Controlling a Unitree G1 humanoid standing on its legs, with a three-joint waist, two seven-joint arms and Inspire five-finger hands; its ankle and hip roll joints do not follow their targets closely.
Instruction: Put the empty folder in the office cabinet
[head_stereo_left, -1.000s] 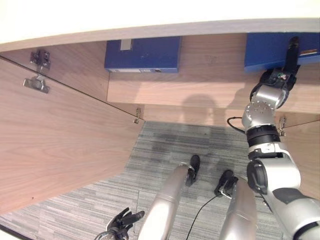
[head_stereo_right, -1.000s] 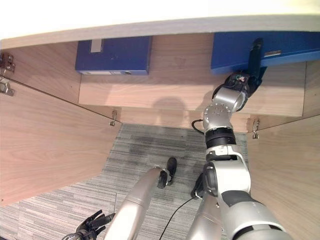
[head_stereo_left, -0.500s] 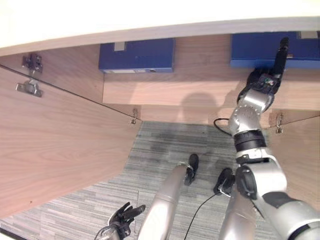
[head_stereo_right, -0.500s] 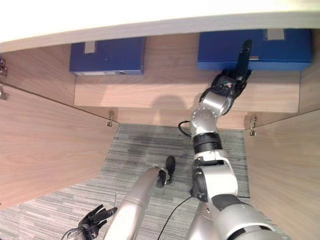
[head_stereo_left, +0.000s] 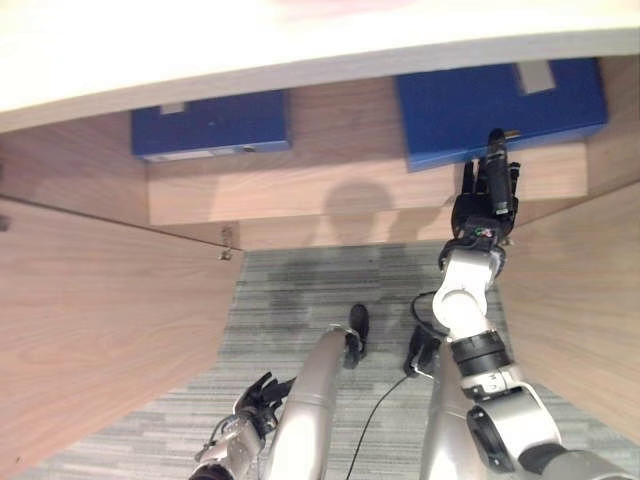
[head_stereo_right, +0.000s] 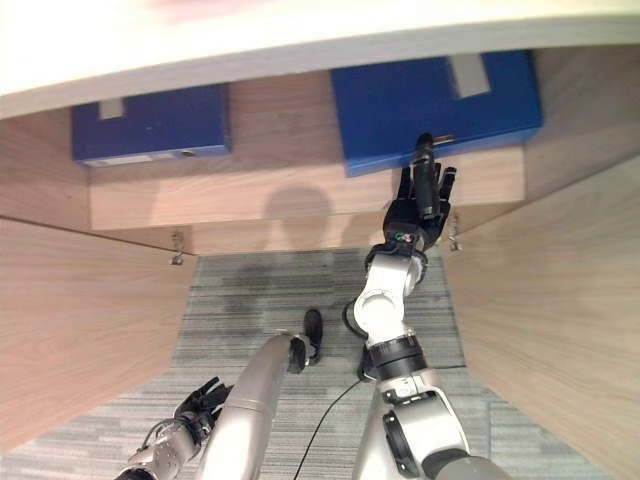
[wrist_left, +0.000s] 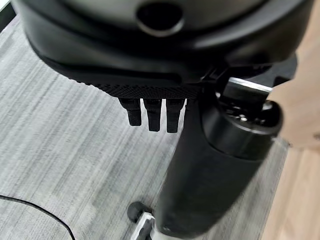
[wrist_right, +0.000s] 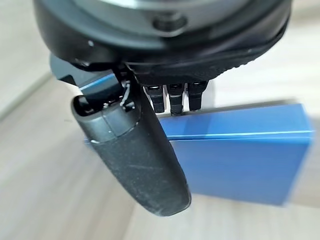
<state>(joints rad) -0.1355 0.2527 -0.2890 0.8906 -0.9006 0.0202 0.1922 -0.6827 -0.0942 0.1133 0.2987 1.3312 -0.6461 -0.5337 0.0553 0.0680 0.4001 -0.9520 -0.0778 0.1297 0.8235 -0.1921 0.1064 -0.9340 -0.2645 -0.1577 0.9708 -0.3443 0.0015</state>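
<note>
Two blue folders lie flat on the cabinet's wooden shelf (head_stereo_left: 300, 190): one at the left (head_stereo_left: 210, 125), a larger one at the right (head_stereo_left: 500, 110). My right hand (head_stereo_left: 487, 195) reaches to the right folder's front edge with straight fingers, open, holding nothing. In the right wrist view its fingers (wrist_right: 172, 97) and thumb (wrist_right: 135, 155) point at that blue folder (wrist_right: 245, 155); I cannot tell whether they touch it. My left hand (head_stereo_left: 262, 395) hangs low over the carpet, its fingers (wrist_left: 150, 112) relaxed and open.
The cabinet's left door (head_stereo_left: 100, 320) and right door (head_stereo_left: 580, 300) stand open on either side. A pale top panel (head_stereo_left: 300, 50) overhangs the shelf. Grey striped carpet (head_stereo_left: 300, 290) lies below.
The whole view has shifted, so the camera moved. My right hand has drawn back from over the right folder to its front edge. The left hand hangs as before.
</note>
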